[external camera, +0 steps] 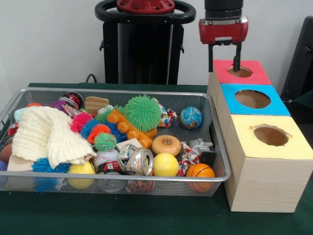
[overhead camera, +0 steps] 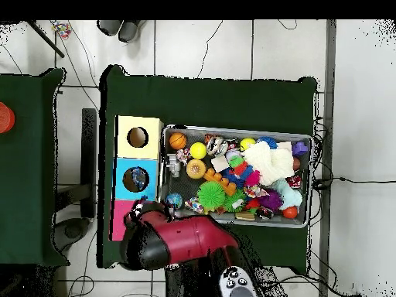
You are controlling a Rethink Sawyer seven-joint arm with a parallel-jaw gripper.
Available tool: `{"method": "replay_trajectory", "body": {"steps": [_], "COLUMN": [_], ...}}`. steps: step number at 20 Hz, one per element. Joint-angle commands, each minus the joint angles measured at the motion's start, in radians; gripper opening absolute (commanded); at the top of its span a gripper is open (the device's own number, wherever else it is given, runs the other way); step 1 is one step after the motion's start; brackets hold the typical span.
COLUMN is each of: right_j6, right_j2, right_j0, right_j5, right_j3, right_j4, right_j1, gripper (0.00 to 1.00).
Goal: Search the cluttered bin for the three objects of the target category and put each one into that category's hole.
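The gripper point(external camera: 224, 62) hangs right over the hole point(external camera: 239, 72) in the red box top, its two dark fingers pointing straight down and set a moderate way apart, with nothing between them that I can make out; a clear bottle would be hard to spot against that background, so I can't rule one out entirely. One fingertip dips to the hole's rim.

From above, the red arm covers the red box, and the gripper point(overhead camera: 141, 209) sits at its end, just beside the bin's corner.

The bin point(external camera: 219, 147) lies at about seven to eight o'clock from the gripper in the front view, just beside the boxes. It is heaped with toys: a green spiky ball point(external camera: 142, 113), a cream knitted cloth point(external camera: 46, 134), a silver can point(external camera: 138, 160), a globe ball point(external camera: 190, 117). The only thing I'd guess to be a clear bottle point(external camera: 111, 184) shows faintly against the near wall, below the can, well apart from the gripper; how it lies I cannot tell. Any next reach, I reckon, goes down and across toward that near side.
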Motion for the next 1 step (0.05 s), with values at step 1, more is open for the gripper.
{"method": "replay_trajectory", "body": {"steps": [1], "right_j6": [-0.138], "right_j2": [0.083], "right_j0": [-0.111], "right_j5": [0.205], "right_j3": [-0.141], "right_j4": [-0.047], "right_j1": [0.023], "gripper": [1.00]}}
